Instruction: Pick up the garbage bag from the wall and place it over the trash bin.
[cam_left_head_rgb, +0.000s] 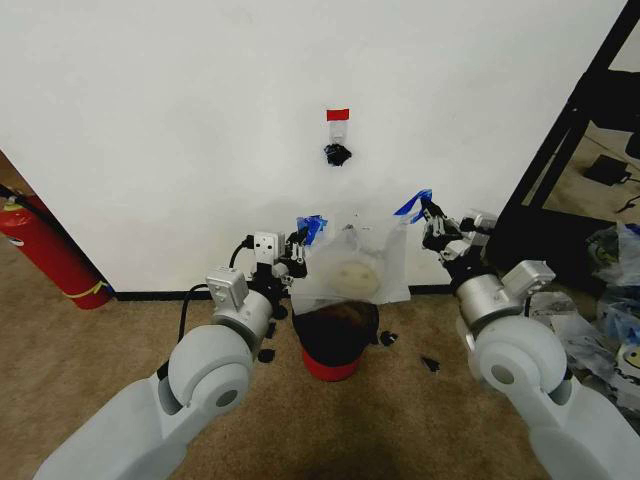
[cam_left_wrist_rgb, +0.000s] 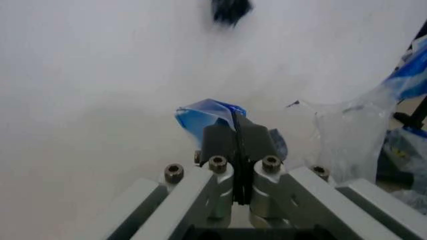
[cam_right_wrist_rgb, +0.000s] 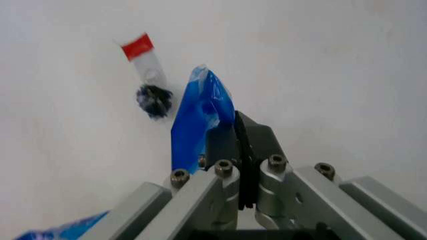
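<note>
You have the garbage bag stretched out between your two grippers, and that is why it hangs open like a wide mouth. Your left gripper is pinched tight on one blue handle, and your right gripper is pinched tight on the other blue handle. The two grippers are held well apart, so the top of the bag is pulled wide. The bag hangs down between them, and the red trash bin sits just under it, a little below both grippers. Holding the bag this way looks like a good way to drop its open mouth over the bin's rim. The hook on the white wall, above and between your grippers, has something black hanging on it.
</note>
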